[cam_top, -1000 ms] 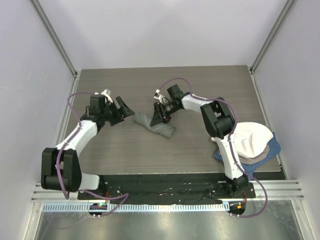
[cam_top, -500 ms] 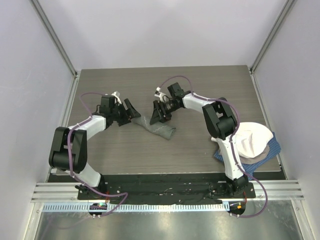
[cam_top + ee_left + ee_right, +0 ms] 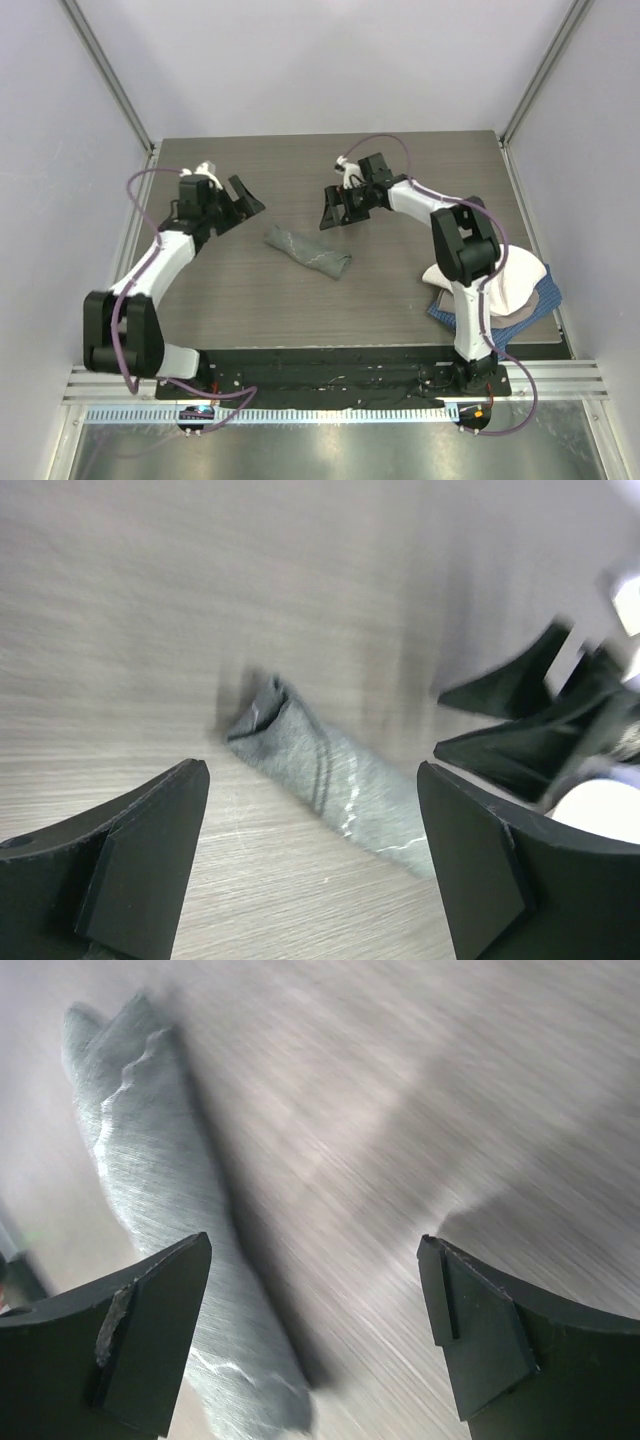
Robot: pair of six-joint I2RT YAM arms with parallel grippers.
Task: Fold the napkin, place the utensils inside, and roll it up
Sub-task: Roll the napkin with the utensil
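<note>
- Grey wood-grain tabletop (image 3: pixel 400 290) between pale walls carries everything. A cream-white cloth (image 3: pixel 505 278) lies on a blue checked cloth (image 3: pixel 441 312), well apart from the right hand and back by that arm's base.
- The napkin (image 3: pixel 307 252) lies on the tabletop as a tight roll between the two hands, touching neither and offset toward the arm bases.
- Its long axis runs on a slant: one end is near the left hand (image 3: pixel 250 197), the other near the right hand (image 3: pixel 335 213). The right arm is plainly nearer.
- The left hand is released, fingers spread with nothing between them. In its wrist view the roll lies ahead, crossing the gap slantwise.
- The right hand is likewise spread and empty, and the roll runs past its left finger.
- The napkin looks soft and grey-green, with a pale hem line and a folded tip.
- No fork shows. It is likely wrapped inside, and the task appears nearly done.
</note>
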